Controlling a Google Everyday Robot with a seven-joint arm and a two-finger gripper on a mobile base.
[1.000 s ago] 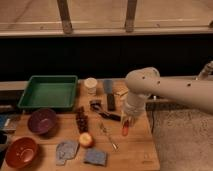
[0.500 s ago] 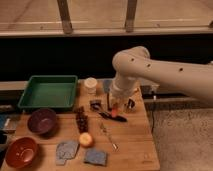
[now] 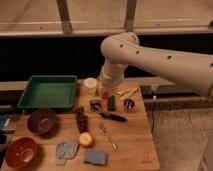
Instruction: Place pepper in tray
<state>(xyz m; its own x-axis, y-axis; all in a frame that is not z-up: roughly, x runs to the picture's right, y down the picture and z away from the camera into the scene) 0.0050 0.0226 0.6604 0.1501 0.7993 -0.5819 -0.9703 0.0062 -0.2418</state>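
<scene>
The pepper (image 3: 104, 102), slim and red-orange, hangs upright in my gripper (image 3: 106, 99), which is shut on it high above the wooden table's back middle. The white arm comes in from the right and bends down over it, hiding most of the gripper. The green tray (image 3: 47, 92) sits at the table's back left, left of the gripper, with a white cup (image 3: 90, 85) between them. Nothing lies in the tray.
A purple bowl (image 3: 41, 121) and a red-brown bowl (image 3: 19, 152) stand at the left front. A dark grape bunch (image 3: 81, 120), an apple (image 3: 86, 140), two grey sponges (image 3: 66, 149), a black-handled tool (image 3: 112, 116) and a small dark can (image 3: 129, 104) lie around the middle.
The arm has swung left and toward the table's back, carrying the pepper from the right-middle of the table to a spot near the white cup.
</scene>
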